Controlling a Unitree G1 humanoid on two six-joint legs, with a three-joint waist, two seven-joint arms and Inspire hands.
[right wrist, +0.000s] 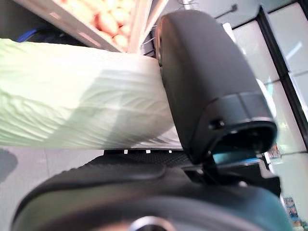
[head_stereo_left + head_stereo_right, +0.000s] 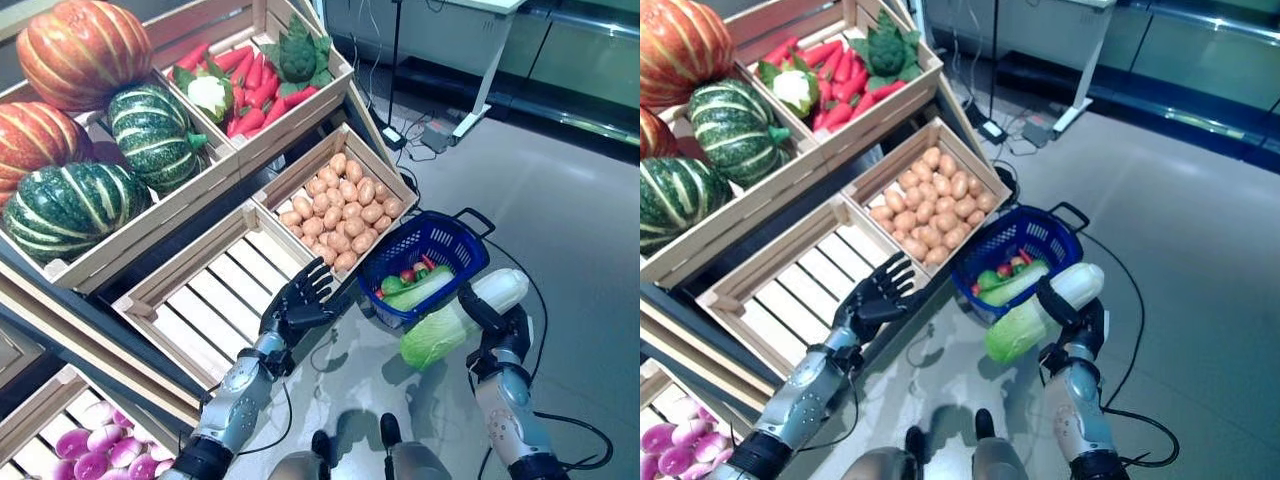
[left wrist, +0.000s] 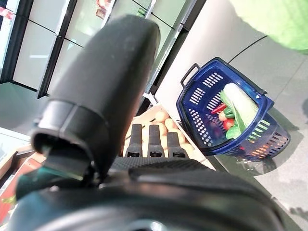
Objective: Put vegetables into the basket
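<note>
Right robot hand (image 2: 492, 322): fingers curled round a napa cabbage (image 2: 462, 318), held just beside the blue basket (image 2: 440, 240), on the hand's left. Basket on the floor, containing another cabbage, red and green vegetables. Left robot hand (image 2: 305, 297): fingers spread, empty, over a slatted crate (image 2: 215, 300), near the potato crate (image 2: 340, 205).

No legible text, labels, numbers or signs on the wooden crates (image 2: 262, 262), the blue basket (image 2: 395, 259) or the floor (image 2: 580, 220). Nothing readable in either wrist view.
</note>
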